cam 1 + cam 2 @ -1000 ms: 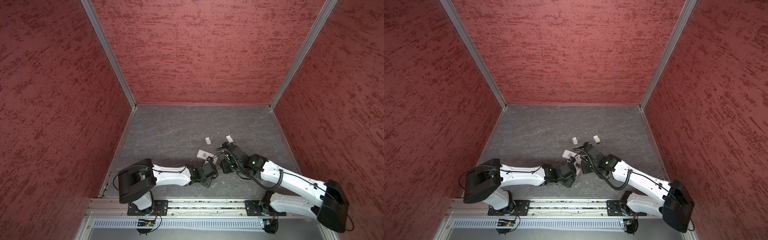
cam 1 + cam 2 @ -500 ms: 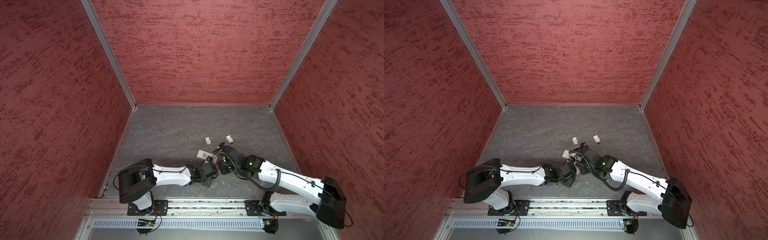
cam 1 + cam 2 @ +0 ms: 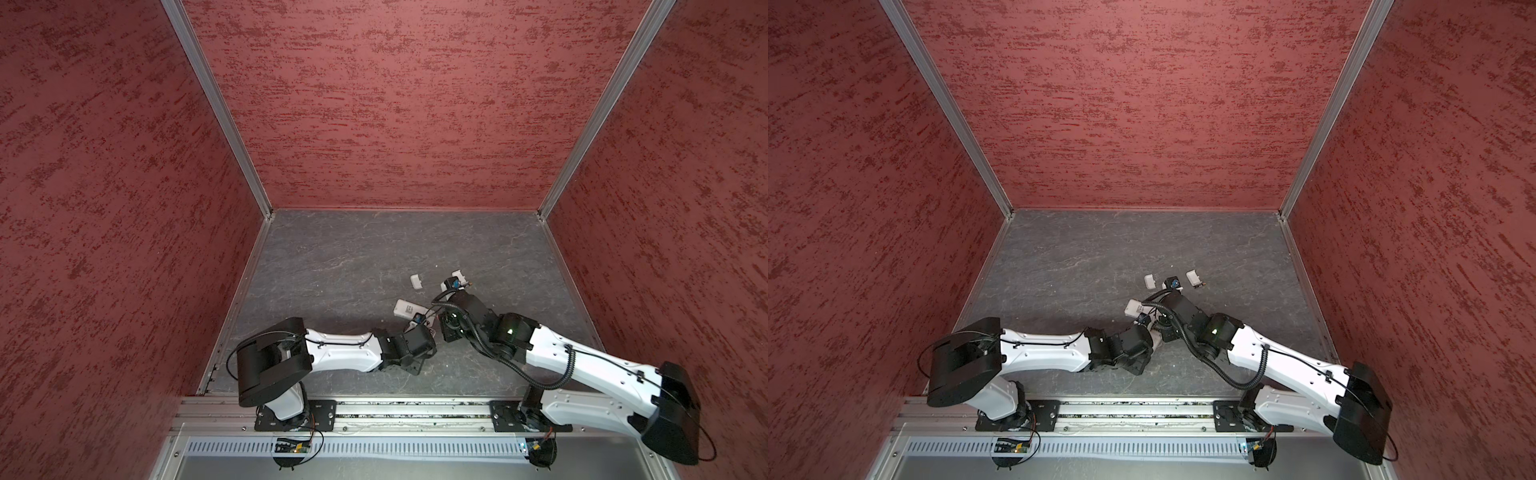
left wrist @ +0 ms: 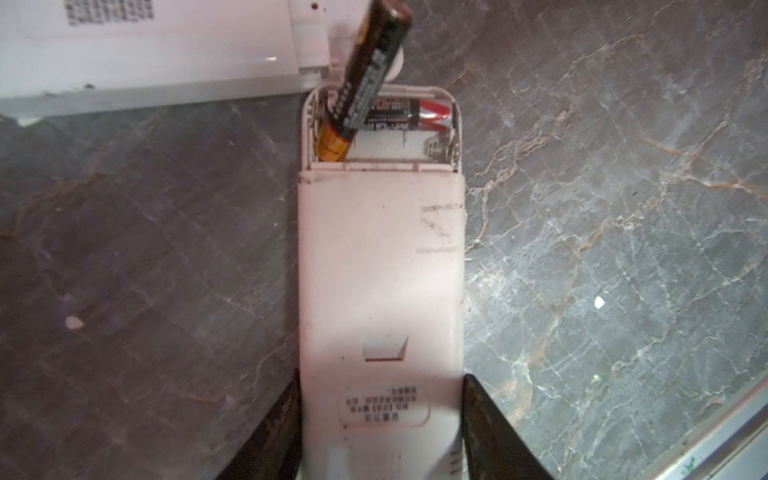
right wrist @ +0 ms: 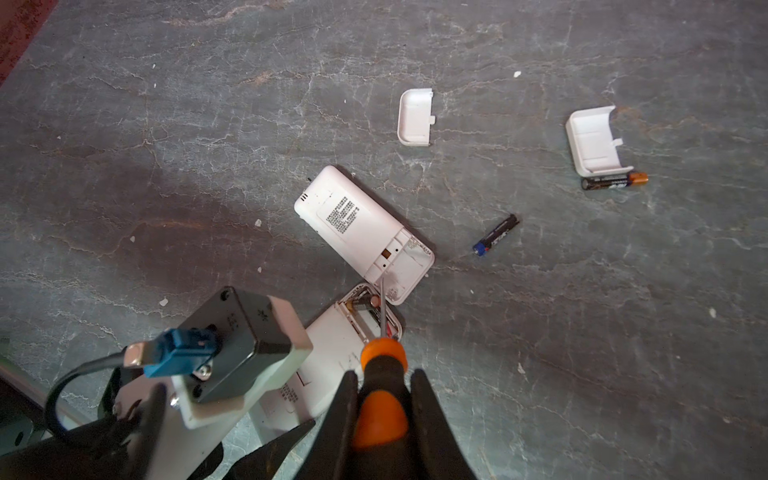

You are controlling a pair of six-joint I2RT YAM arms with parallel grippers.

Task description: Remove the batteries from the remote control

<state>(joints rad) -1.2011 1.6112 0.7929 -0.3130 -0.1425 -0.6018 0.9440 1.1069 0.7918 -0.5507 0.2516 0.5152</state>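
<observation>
**Fig. Levering cells out of the open bay.** The left gripper (image 4: 381, 376) has its jaws clamped on the long edges of the white remote control (image 4: 380, 257), held back side up with the compartment uncovered. The right gripper (image 5: 384, 374) has its jaws clenched on the handle of the screwdriver (image 5: 380, 399), whose shaft is held clear above that compartment. The raised battery (image 4: 365, 79) stands tilted, with its orange end in the bay and its other end lifted clear. The seated battery (image 4: 411, 114) lies flat beside it.

On the tabletop (image 5: 208, 124) lie a second remote (image 5: 357, 226) with an empty bay, a blue-tipped battery (image 5: 496, 235), an orange-tipped battery (image 5: 615, 181), a rounded cover (image 5: 414, 118) and a larger cover (image 5: 594, 141).

The cells are judged light, rigid and smooth-skinned. They are likely to roll once free and to slip from a shallow pinch. The raised cell is best taken across its barrel near the free end. The seated cell probably needs prying at the end away from the spring.
</observation>
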